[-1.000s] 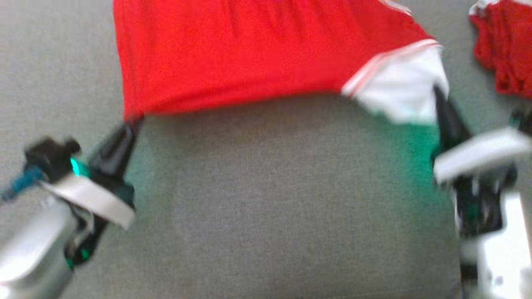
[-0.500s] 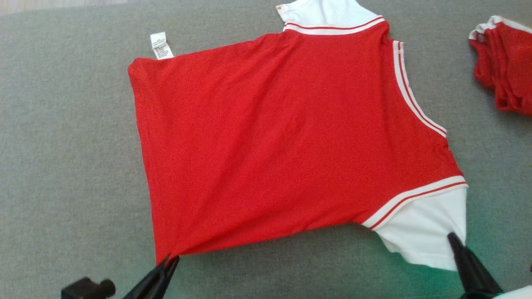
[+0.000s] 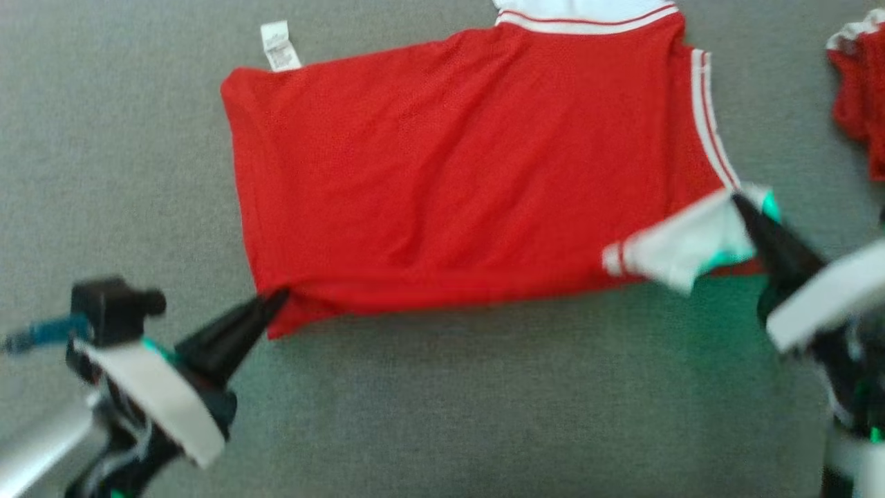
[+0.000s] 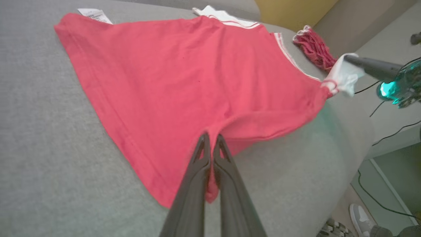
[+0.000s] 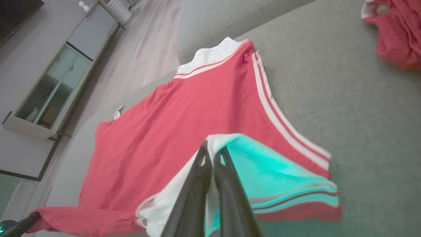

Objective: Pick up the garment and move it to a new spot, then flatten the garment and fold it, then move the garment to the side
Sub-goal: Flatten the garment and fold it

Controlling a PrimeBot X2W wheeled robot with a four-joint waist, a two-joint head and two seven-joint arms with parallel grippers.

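A red garment (image 3: 449, 173) with white striped trim and white sleeves lies spread on the grey cushion (image 3: 449, 401). My left gripper (image 3: 280, 297) is shut on its near-left hem corner, which is raised and curled under. In the left wrist view the fingers (image 4: 210, 138) pinch the red cloth (image 4: 184, 75). My right gripper (image 3: 738, 200) is shut on the white near sleeve (image 3: 684, 242), holding it up over the red body. The right wrist view shows the sleeve (image 5: 263, 168), tinted green by the gripper's light, draped round the shut gripper (image 5: 212, 148).
A second, crumpled red garment (image 3: 857, 97) lies at the far right of the cushion. A white care label (image 3: 278, 45) sticks out at the garment's far-left corner. The cushion's edge drops to the floor with cables (image 4: 378, 197); a cabinet (image 5: 49, 95) stands beyond.
The head camera has shifted. Both grippers have lifted the garment's near edge and carried it toward the far side; the white sleeve, flat before, now hangs raised over the red body.
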